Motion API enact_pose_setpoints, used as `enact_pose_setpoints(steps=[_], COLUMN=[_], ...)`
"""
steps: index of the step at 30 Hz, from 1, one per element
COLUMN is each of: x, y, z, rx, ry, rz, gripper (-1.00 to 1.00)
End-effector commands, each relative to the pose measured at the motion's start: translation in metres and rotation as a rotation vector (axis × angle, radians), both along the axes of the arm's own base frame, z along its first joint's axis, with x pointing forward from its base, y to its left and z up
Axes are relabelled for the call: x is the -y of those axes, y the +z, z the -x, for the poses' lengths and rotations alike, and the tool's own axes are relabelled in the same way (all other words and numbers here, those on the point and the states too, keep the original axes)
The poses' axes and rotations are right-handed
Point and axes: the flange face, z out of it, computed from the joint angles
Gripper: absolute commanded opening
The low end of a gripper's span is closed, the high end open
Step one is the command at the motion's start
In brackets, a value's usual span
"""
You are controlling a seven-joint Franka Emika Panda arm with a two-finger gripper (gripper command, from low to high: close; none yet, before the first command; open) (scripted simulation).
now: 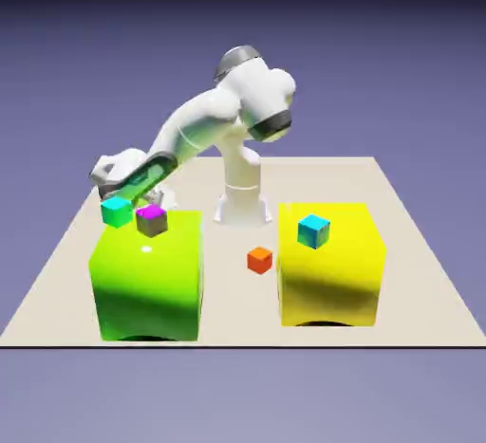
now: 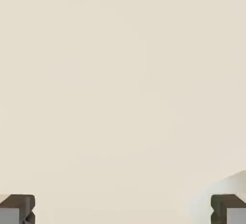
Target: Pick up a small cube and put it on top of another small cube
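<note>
I saw the gripper [image 2: 123, 213] spread wide and holding nothing, only bare table [image 2: 120, 74] between its fingertips [image 2: 19, 208]. In the exterior view the orange-red cube [image 1: 260, 260] sat mid-frame on the table, between the green block [image 1: 147, 280] and yellow block [image 1: 332, 266].

In the exterior view the gripper [image 1: 121, 196] sits low behind the green block [image 1: 147, 275], at the exterior view's left; its fingers are too small and too crowded by the cyan cube [image 1: 116, 211] in front of them to tell how far apart they stand, or whether they touch that cube. The green block hides the tabletop [image 1: 237, 289] behind it. In the hand view only the fingers [image 2: 19, 209] show, as two dark tips cut off by the bottom edge, with bare tabletop [image 2: 120, 84] filling the rest; no cube appears there. A pale shape [image 2: 230, 184] at the lower right is cut by the edge and cannot be identified.
</note>
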Motion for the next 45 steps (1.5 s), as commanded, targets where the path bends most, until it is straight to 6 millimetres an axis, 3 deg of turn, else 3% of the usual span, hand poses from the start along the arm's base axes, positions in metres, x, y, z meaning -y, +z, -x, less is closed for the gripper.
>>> enact_pose_setpoints(steps=[1,9,17,20,22,28,29,36,39,45], x=[-0.011,-0.086,-0.139,-0.164,-0.165,-0.202,-0.202,-0.164,-0.166,-0.169], y=[-0.004,-0.026,-0.028,-0.040,-0.040,-0.072,-0.072,-0.041,-0.037,-0.010], z=[-0.002,-0.015,-0.019,-0.008,0.004,-0.029,-0.029,0.001,-0.016,-0.039], rx=[0.022,0.202,0.399,0.274,0.235,0.235,0.235,0.237,0.315,0.562], ry=[-0.033,-0.278,-0.482,-0.548,-0.604,-0.604,-0.604,-0.594,-0.521,-0.389], rz=[-0.024,-0.186,-0.292,-0.363,-0.363,-0.363,-0.363,-0.355,-0.385,-0.486], gripper=[0.00,0.00,0.00,0.00,0.00,0.00,-1.00,-1.00,-1.00,-1.00])
